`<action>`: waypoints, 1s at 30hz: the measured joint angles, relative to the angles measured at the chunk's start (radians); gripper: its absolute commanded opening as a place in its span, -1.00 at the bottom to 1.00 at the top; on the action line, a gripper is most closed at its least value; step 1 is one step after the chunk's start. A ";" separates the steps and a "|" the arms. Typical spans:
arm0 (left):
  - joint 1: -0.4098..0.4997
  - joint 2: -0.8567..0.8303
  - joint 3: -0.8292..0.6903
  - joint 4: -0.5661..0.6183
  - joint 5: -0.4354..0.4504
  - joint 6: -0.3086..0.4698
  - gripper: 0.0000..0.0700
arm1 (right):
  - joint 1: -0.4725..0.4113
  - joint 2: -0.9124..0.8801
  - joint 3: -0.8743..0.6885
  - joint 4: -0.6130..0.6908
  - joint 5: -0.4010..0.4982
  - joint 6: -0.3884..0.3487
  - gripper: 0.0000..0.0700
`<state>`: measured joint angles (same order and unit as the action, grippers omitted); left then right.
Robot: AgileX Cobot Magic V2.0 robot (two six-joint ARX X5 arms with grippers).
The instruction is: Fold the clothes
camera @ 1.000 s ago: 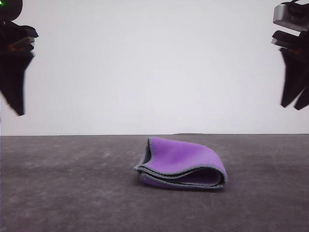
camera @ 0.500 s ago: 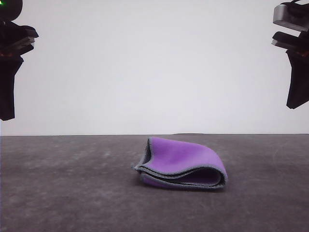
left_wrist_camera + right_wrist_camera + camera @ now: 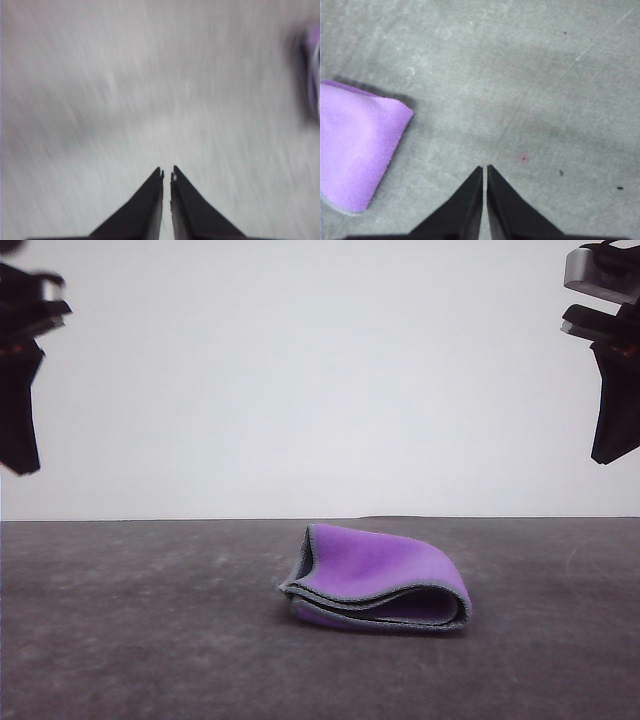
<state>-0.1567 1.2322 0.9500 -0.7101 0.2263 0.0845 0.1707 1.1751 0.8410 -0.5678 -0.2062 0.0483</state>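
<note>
One cloth (image 3: 378, 580) lies folded on the grey table (image 3: 140, 640), a little right of centre in the front view. We find its purple side outward, with the light grey hem tracing the stacked edges along the near side and a dark grey inner face showing at the left end. The layers sit loosely, with a rounded fold at the right end.

We note the left gripper (image 3: 18, 462) raised high at the left edge of the front view, well clear of the table and well apart from the cloth. In the left wrist view its fingertips (image 3: 167, 172) stand almost together, a thin slit between them, nothing held; that view is motion-blurred, and the cloth (image 3: 312, 75) appears as a purple smear at the edge.

We note the right gripper (image 3: 605, 455) raised at the right edge of the front view, likewise apart from the cloth. In the right wrist view its tips (image 3: 485, 168) are nearly closed and empty, above bare table, with the cloth (image 3: 355, 150) off to one side.
</note>
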 measured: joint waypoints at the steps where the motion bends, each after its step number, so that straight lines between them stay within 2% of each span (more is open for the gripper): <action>1: 0.003 -0.055 -0.056 0.081 -0.006 -0.008 -0.95 | 0.000 0.000 0.000 0.000 0.000 0.000 -0.98; 6: 0.013 -0.356 -0.379 0.480 -0.067 -0.054 -0.95 | 0.000 0.000 0.000 0.000 0.000 0.000 -0.98; 10: 0.043 -0.616 -0.604 0.634 -0.170 -0.078 -0.95 | 0.000 0.000 0.000 0.000 0.000 0.000 -0.98; 14: 0.097 -0.858 -0.767 0.627 -0.248 -0.130 -0.95 | 0.000 0.000 0.000 0.000 0.000 0.000 -0.98; 20: 0.139 -1.074 -0.837 0.479 -0.256 -0.170 -0.95 | 0.000 0.000 0.000 0.000 0.000 0.000 -0.98; 25: 0.162 -1.159 -0.841 0.382 -0.289 -0.176 -0.95 | 0.000 0.000 0.000 0.000 0.000 0.000 -0.98; 30: 0.169 -1.210 -0.875 0.402 -0.292 -0.180 -0.95 | 0.000 0.000 0.000 0.000 0.000 0.000 -0.98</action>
<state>0.0120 0.0226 0.0752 -0.3077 -0.0652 -0.0954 0.1707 1.1751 0.8410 -0.5678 -0.2062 0.0483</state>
